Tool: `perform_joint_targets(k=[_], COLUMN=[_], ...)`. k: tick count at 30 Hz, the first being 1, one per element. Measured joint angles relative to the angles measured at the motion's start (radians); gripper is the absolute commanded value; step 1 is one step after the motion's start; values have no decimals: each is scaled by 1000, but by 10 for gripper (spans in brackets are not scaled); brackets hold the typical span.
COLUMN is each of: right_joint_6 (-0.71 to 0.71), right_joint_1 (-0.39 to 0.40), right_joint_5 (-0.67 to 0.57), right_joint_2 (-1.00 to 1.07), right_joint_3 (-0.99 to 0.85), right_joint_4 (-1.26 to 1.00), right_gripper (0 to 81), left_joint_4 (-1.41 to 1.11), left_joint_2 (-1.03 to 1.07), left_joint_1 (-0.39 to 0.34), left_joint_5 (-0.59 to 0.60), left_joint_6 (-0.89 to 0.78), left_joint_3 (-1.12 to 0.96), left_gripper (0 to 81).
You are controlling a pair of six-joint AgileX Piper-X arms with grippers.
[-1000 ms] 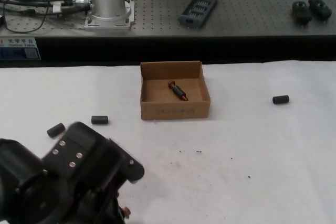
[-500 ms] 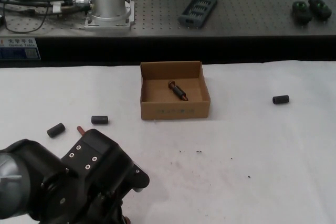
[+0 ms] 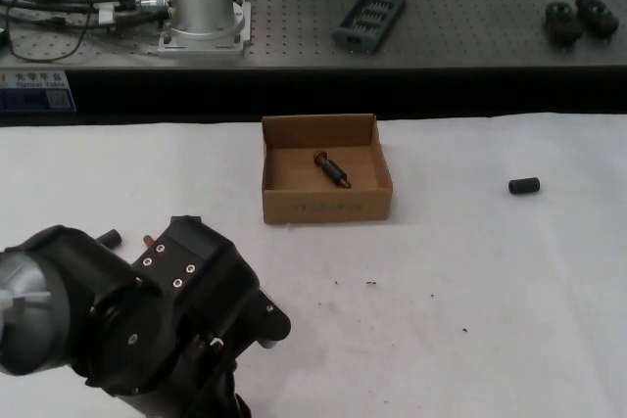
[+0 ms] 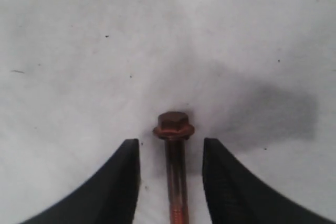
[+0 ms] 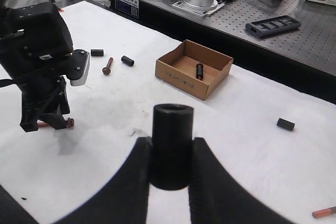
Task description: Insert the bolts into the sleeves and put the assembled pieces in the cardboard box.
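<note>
A copper bolt (image 4: 175,129) lies on the white sheet between the fingers of my left gripper (image 4: 170,146), which is open with a gap on each side of the shank. My right gripper (image 5: 170,148) is shut on a black sleeve (image 5: 172,121), held upright above the bench. From the right wrist view, the left arm (image 5: 42,51) stands low over that bolt (image 5: 55,124). The cardboard box (image 3: 326,207) holds one assembled bolt and sleeve (image 3: 332,170). A loose sleeve (image 3: 524,185) lies to the right of the box.
Two more sleeves (image 5: 97,52) (image 5: 127,60) and a bolt (image 5: 107,66) lie left of the box (image 5: 181,74). Another bolt (image 5: 323,212) lies on the sheet far out to the box's right. A raised perforated bench (image 3: 441,17) with equipment runs behind the sheet.
In the high view the left arm has shifted forward and to the right, now covering the sleeve that lay left of the box and most of the other one.
</note>
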Motion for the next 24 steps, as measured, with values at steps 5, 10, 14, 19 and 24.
perform_joint_targets(k=[5,10,14,19,24], right_joint_6=[0,0,0,0,-2], right_joint_1=[0,0,0,0,0], right_joint_5=[-2,-6,-6,-6,-6], right_joint_2=[0,0,0,0,0], right_joint_3=[0,0,0,0,0], right_joint_4=[-3,-3,-3,-3,-3], right_gripper=[66,66,66,66,66], left_joint_4=[2,4,9,18,24], left_joint_2=[0,24,69,79,83], left_joint_1=[0,0,0,0,0], left_joint_5=[0,0,11,27,37], left_joint_6=[46,71,80,98,103], left_joint_3=[0,0,-13,-20,-26], left_gripper=[297,297,297,103,6])
